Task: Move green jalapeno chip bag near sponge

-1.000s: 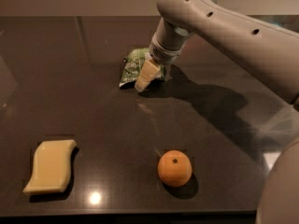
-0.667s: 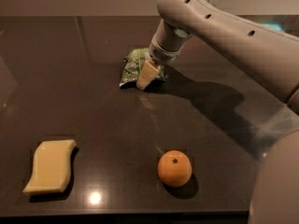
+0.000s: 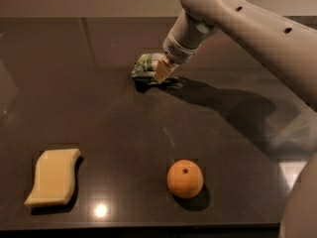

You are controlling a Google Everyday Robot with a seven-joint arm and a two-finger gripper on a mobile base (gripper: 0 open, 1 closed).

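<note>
The green jalapeno chip bag (image 3: 146, 65) is a small crinkled green bag at the centre back of the dark table. My gripper (image 3: 160, 73) comes down from the upper right and is closing on the bag's right end. One tan finger (image 3: 163, 70) shows in front of the bag. The bag rests on the table, with its shadow beneath it. The sponge (image 3: 53, 176), a flat pale yellow block with wavy edges, lies at the front left, far from the bag.
A round orange fruit (image 3: 184, 178) sits at the front centre. The dark table (image 3: 99, 113) has its front edge along the bottom. My large pale arm (image 3: 257, 29) spans the upper right and casts a shadow on the table's right side.
The gripper has begun closing on the chip bag. The sponge and the orange have not moved.
</note>
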